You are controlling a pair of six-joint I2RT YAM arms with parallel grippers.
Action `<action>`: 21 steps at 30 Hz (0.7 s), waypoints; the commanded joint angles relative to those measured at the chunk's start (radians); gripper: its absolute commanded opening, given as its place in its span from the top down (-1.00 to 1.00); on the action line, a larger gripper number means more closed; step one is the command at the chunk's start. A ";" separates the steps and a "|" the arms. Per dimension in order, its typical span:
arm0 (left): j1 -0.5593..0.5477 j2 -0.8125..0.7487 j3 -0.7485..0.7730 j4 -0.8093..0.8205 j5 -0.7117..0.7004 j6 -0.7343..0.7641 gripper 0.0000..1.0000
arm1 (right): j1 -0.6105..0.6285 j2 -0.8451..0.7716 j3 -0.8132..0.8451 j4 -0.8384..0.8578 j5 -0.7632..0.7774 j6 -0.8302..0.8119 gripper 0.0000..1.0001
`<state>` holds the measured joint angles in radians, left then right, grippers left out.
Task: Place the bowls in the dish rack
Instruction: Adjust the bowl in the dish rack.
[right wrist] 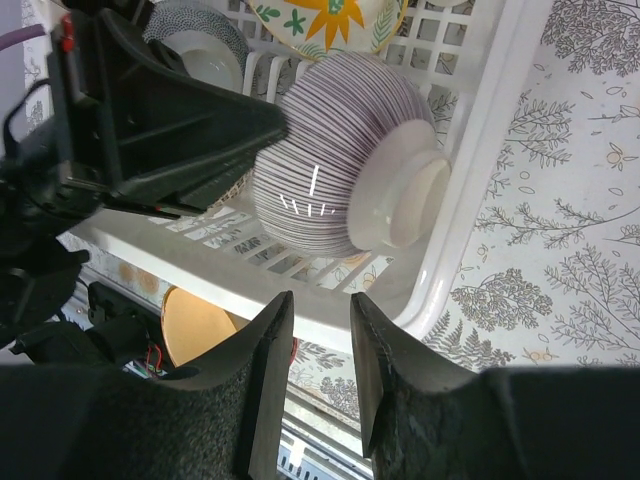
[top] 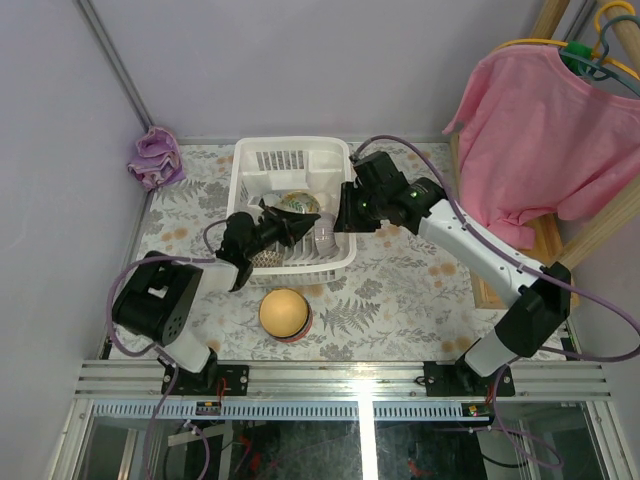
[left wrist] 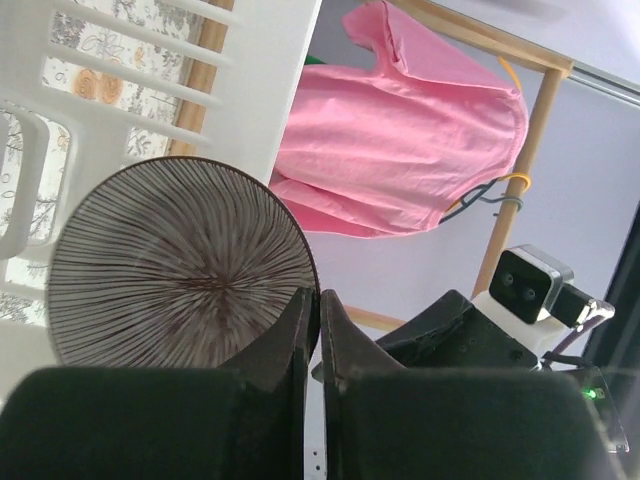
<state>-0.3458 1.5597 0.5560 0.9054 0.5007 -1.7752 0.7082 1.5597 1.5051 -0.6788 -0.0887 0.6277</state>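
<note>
The white dish rack (top: 290,146) stands at the table's middle back. My left gripper (top: 303,228) is shut on the rim of a purple-striped bowl (top: 325,238) and holds it on its side inside the rack's near right corner. The left wrist view shows its fingertips (left wrist: 304,315) pinching that bowl's rim (left wrist: 180,265). My right gripper (top: 341,222) is open and empty, just right of that bowl, over the rack's wall (right wrist: 480,200). A flower bowl (right wrist: 330,15) and a speckled bowl (right wrist: 200,45) sit in the rack. An orange-yellow bowl (top: 285,312) stands upright on the table.
A purple cloth (top: 155,157) lies at the back left. A pink shirt (top: 545,140) hangs on a wooden stand at the right. A floral mat (top: 400,290) covers the table.
</note>
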 commanded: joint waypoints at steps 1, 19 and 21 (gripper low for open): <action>-0.026 0.116 -0.049 0.366 -0.067 -0.186 1.00 | 0.007 0.024 0.071 -0.007 0.010 -0.011 0.27; -0.038 0.203 -0.167 0.440 -0.059 -0.203 1.00 | 0.030 0.154 0.178 -0.109 0.087 -0.037 0.27; -0.037 0.208 -0.177 0.451 -0.056 -0.203 1.00 | 0.030 0.149 0.167 -0.096 0.091 -0.032 0.27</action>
<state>-0.3862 1.7058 0.4603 1.3880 0.4347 -1.9514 0.7277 1.6993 1.6451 -0.7689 -0.0483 0.6052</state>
